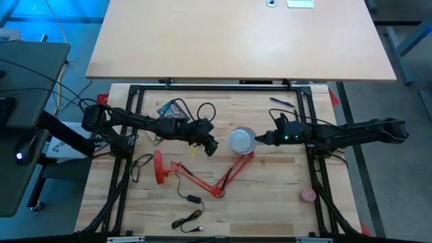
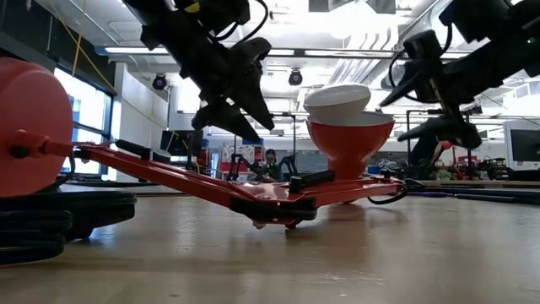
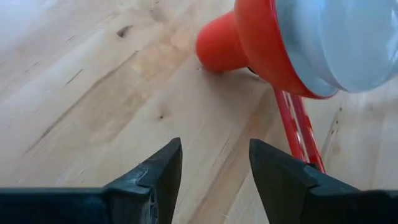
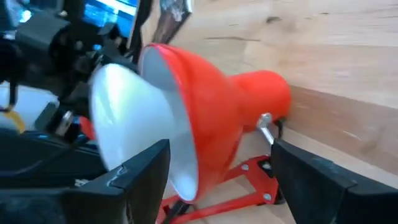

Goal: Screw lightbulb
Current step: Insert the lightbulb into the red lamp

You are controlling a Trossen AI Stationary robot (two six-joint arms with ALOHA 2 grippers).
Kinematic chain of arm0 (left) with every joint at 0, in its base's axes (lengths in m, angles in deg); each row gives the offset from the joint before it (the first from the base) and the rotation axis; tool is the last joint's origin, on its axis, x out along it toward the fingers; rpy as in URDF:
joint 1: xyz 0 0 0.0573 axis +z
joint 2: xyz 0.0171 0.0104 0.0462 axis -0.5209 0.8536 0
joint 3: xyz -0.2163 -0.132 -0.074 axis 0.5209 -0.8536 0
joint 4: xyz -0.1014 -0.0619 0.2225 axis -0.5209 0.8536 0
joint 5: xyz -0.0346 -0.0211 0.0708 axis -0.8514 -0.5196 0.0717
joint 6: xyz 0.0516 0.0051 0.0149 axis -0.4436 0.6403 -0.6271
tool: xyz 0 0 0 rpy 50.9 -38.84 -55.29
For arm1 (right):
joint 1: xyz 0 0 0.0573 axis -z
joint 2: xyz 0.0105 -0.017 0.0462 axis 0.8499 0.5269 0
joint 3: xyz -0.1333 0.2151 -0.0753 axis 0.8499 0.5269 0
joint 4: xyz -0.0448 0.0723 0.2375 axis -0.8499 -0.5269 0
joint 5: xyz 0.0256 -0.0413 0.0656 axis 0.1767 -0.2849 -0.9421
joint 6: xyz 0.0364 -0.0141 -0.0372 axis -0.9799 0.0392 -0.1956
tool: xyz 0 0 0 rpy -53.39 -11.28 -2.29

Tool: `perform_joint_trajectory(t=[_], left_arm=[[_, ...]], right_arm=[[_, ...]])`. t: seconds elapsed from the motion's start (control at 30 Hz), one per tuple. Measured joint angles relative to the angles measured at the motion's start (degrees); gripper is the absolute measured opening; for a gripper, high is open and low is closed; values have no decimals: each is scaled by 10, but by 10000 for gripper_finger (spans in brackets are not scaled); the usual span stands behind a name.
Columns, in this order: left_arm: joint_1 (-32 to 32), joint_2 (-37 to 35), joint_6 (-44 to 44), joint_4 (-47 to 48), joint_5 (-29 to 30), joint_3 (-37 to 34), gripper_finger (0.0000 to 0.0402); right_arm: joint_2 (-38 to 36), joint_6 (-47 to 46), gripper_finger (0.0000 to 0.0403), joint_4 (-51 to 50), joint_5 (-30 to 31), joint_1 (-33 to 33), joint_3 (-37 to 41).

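Small white domed lightbulb (image 2: 337,97) sits in red cone-shaped lamp shade (image 2: 348,143); left gripper (image 1: 210,146) and right gripper (image 1: 260,140) flank it, fingers spread, empty.

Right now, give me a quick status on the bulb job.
Left tool open, empty, beside the lamp shade. Right tool open around the shade. Lightbulb sitting in the shade. Nothing in the way.

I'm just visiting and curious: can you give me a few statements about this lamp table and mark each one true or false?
1. The lightbulb sits in the red lamp shade. True.
2. The left gripper is clamped on the bulb. False: its fingers are open and hold nothing.
3. The right gripper has open fingers either side of the shade. True.
4. The lamp is blue. False: it is red.
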Motion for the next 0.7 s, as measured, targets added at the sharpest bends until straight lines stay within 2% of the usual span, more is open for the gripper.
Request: perform_joint_trajectory(t=[0.23, 0.37, 0.5, 0.7], left_arm=[[3, 0, 6, 1, 2, 0, 179], [3, 0, 6, 1, 3, 0, 179], [3, 0, 7, 1, 4, 0, 179], [10, 0, 13, 1, 4, 0, 179]], right_arm=[[35, 1, 249, 18, -3, -1, -1], [54, -2, 228, 39, 19, -1, -1], [81, -4, 173, 61, 27, -1, -1], [97, 5, 60, 96, 70, -1, -2]])
